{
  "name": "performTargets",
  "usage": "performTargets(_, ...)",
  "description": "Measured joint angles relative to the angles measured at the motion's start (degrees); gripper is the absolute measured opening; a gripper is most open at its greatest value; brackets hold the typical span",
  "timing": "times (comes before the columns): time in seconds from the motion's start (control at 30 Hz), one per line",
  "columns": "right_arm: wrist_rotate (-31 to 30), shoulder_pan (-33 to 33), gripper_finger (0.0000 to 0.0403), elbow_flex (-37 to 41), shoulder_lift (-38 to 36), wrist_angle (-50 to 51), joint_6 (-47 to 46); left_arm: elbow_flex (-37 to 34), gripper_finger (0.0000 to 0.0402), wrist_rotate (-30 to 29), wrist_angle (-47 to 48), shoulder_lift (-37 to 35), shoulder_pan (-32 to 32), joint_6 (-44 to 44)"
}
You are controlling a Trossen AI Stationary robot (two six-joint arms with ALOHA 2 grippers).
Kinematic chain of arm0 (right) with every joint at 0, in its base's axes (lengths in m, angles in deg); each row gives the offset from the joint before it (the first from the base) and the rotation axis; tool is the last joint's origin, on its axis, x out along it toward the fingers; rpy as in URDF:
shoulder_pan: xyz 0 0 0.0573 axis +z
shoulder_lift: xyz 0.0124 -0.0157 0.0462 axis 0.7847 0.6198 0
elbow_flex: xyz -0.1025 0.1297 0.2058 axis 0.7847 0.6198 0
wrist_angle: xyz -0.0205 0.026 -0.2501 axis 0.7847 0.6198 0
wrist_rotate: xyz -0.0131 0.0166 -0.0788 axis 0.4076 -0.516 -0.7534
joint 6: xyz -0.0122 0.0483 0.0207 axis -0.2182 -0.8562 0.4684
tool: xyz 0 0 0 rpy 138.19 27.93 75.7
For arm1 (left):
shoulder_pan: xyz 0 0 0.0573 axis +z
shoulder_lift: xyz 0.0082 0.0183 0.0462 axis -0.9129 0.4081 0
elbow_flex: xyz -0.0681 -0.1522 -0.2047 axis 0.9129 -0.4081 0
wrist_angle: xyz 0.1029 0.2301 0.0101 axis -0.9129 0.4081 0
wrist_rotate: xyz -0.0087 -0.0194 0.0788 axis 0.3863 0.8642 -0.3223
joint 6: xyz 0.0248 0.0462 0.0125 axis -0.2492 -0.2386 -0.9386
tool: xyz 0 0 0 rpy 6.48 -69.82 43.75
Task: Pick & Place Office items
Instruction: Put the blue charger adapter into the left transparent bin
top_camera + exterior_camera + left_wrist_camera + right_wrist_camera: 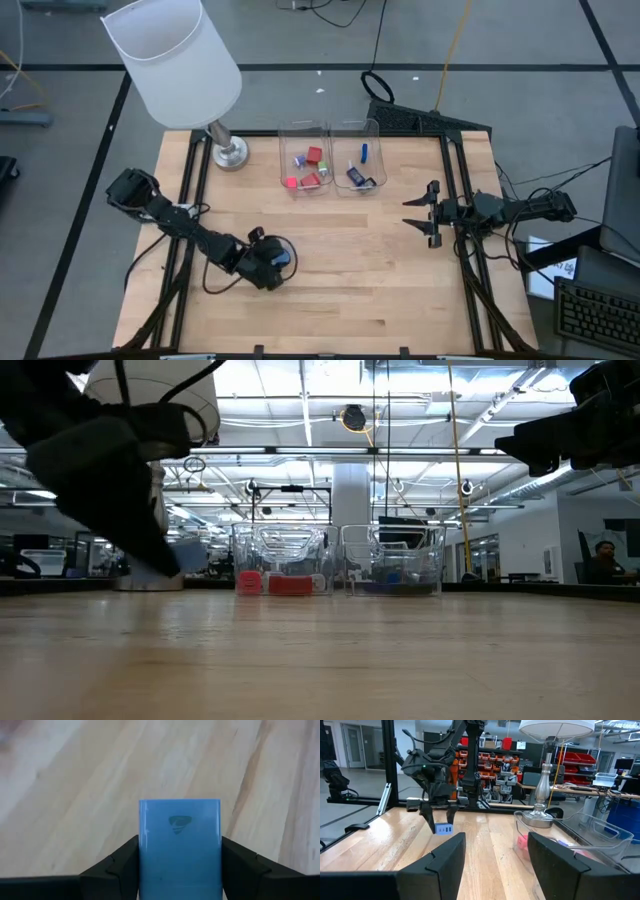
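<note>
While the light blue piece (180,847) sits pinched between the left gripper (277,258) fingers just above the table's front left, carry it level toward the clear bins (303,135) (right gripper (424,210) waits spread).

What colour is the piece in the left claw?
Light blue piece, shown best in the left wrist view.

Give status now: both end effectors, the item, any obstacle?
Left end effector shut on light blue item, above the table. Right end effector open, waiting at right side. Nothing in the way toward clear bins.
</note>
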Motion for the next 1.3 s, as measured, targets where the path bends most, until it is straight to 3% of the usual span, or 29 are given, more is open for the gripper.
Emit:
performTargets(0.2, 0.0, 0.0, 0.0204, 0.0, 0.0, 0.0, 0.0, 0.1, 0.0215, -5.5, -7.4, -2.0, 3.3, -10.8)
performTargets(0.47, 0.0, 0.0, 0.0207, 0.0, 0.0, 0.0, 0.0, 0.2, 0.0212, -11.6, -21.4, -9.6, 9.7, -28.1)
performTargets(0.63, 0.0, 0.0, 0.0207, 0.0, 0.0, 0.0, 0.0, 0.2, 0.0219, -11.9, -27.2, -13.3, 14.7, -39.0)
performTargets(0.87, 0.0, 0.0, 0.0208, 0.0, 0.0, 0.0, 0.0, 0.2, 0.0211, -9.9, -29.3, -13.2, 26.0, -40.8)
performTargets(1.1, 0.0, 0.0, 0.0206, 0.0, 0.0, 0.0, 0.0, 0.2, 0.0215, -1.7, -28.1, -12.9, 37.5, -39.1)
performTargets(1.3, 0.0, 0.0, 0.0205, 0.0, 0.0, 0.0, 0.0, 0.2, 0.0214, 5.2, -27.0, -10.9, 43.5, -37.2)
